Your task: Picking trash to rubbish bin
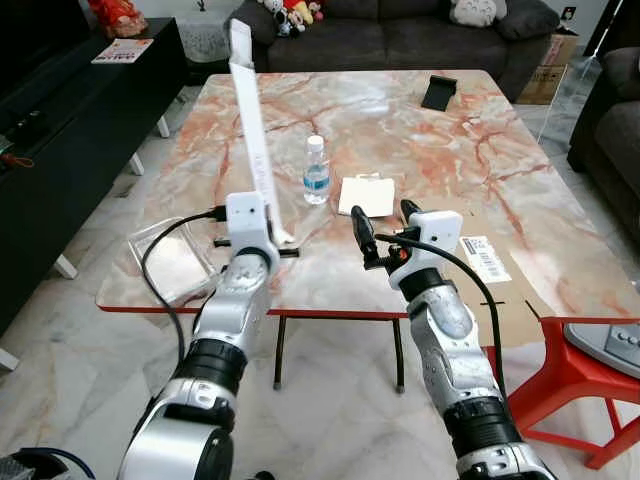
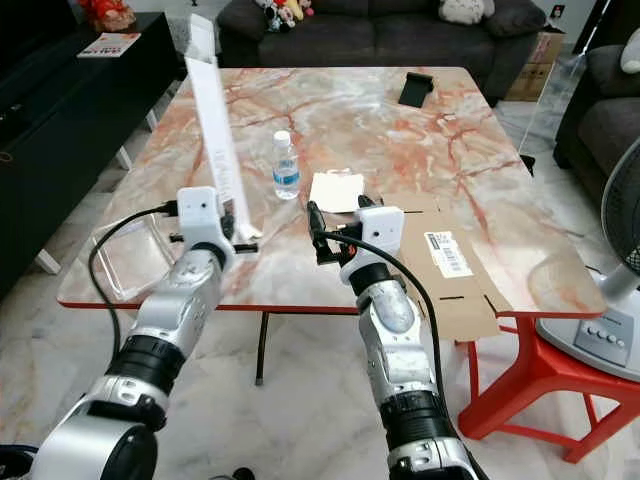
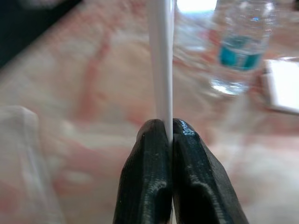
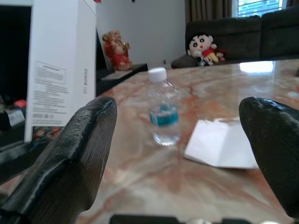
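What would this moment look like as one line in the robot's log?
left gripper: shut on flat white box, upright | right gripper: open, facing water bottle | marble table

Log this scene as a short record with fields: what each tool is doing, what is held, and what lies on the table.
left tool: shut on the flat white box, holding it upright above the table's near edge
right tool: open, holding nothing, above the near edge
table: marble top
on table: water bottle, white folded paper, clear plastic tray, flattened cardboard, small black object
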Motion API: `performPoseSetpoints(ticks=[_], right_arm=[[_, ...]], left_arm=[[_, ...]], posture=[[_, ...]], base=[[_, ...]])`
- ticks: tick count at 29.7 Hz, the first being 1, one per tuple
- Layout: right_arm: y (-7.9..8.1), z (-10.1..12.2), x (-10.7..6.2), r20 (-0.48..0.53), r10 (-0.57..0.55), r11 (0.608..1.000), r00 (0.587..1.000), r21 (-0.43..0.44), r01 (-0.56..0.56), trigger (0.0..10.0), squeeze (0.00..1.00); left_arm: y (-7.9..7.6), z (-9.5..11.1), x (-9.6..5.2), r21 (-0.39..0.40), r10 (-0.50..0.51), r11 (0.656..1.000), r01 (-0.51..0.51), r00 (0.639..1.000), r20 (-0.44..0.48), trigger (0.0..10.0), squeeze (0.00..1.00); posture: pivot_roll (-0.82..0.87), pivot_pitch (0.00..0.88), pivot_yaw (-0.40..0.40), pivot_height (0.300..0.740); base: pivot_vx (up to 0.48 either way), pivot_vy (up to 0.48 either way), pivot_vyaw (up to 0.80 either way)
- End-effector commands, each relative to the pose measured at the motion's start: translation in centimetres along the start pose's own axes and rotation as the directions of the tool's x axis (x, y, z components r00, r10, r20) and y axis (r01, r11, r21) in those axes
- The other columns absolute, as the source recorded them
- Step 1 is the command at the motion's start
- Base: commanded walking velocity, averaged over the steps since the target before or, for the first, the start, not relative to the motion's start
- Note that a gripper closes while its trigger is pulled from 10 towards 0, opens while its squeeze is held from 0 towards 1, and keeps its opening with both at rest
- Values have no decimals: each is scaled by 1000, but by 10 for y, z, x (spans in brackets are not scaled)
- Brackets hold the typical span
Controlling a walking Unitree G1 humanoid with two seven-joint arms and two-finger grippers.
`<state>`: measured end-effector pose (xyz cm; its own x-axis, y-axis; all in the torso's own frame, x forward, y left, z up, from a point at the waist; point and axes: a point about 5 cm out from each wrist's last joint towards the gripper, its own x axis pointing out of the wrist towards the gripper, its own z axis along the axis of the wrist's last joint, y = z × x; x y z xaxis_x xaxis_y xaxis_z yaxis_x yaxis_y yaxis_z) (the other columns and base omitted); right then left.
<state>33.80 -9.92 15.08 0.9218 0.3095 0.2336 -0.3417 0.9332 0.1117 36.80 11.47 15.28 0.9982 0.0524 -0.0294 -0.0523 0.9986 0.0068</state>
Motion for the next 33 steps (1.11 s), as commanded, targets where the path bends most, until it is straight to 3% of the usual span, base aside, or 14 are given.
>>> performPoseSetpoints(ticks=[1, 8, 16, 33], right_arm=[[5, 12, 6, 57, 11, 1000, 998, 8, -12, 10000, 0], [5, 32, 14, 130, 6, 1000, 992, 8, -7, 10000, 0], [-1, 32, 15, 123, -13, 1000, 992, 0, 14, 10000, 0], [-18, 38, 10, 157, -84, 996, 984, -26, 89, 10000, 0]], left_arm=[[4, 13, -2, 71, 27, 997, -34, 995, 100, 10000, 0], [12, 28, -14, 187, 44, 977, -98, 961, 274, 10000, 0], [6, 39, -23, 273, -20, 958, -93, 923, 384, 10000, 0], [-4, 44, -19, 254, -62, 966, -52, 905, 422, 10000, 0]], posture=[[-139, 71, 21, 740], [-122, 82, 2, 740], [-119, 66, 15, 740], [-172, 56, 51, 740]], base=[[0, 0, 0], [0, 0, 0], [0, 0, 0], [0, 0, 0]])
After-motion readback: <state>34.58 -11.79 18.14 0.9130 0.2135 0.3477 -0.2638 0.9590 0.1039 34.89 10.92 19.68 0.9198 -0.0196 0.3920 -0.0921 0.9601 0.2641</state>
